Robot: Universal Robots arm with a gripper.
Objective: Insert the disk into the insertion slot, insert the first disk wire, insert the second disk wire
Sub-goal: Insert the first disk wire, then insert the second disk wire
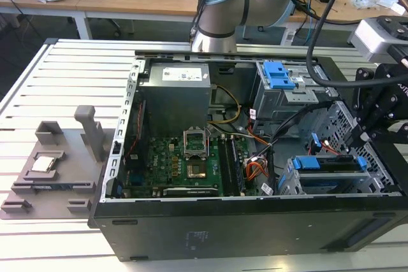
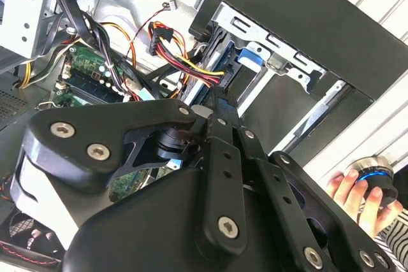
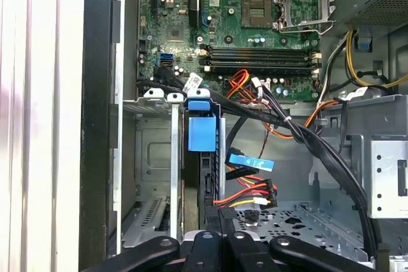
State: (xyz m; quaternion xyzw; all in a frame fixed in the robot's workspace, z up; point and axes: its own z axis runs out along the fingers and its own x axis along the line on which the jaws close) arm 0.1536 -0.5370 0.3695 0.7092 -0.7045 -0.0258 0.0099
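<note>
The disk (image 1: 325, 173), in its blue carrier, sits inside the insertion slot (image 1: 287, 186), the low grey cage at the exterior view's right front of the open computer case. In the first wrist view the disk (image 3: 204, 135) shows edge-on between the cage walls (image 3: 173, 157). My gripper (image 3: 222, 230) is shut, its tips against the disk's rear edge, as the second wrist view (image 2: 218, 97) also shows. The second disk wire's blue plug (image 3: 250, 162) hangs loose beside the disk. Just below it lies the first disk wire (image 3: 245, 194), red and orange with a dark plug.
A taller cage with a blue latch (image 1: 278, 74) stands behind the slot. The motherboard (image 1: 185, 164) and power supply (image 1: 175, 87) fill the case's other half. A grey fixture holding a chip (image 1: 44, 164) lies outside. A person's hand (image 2: 357, 189) rests on a knob.
</note>
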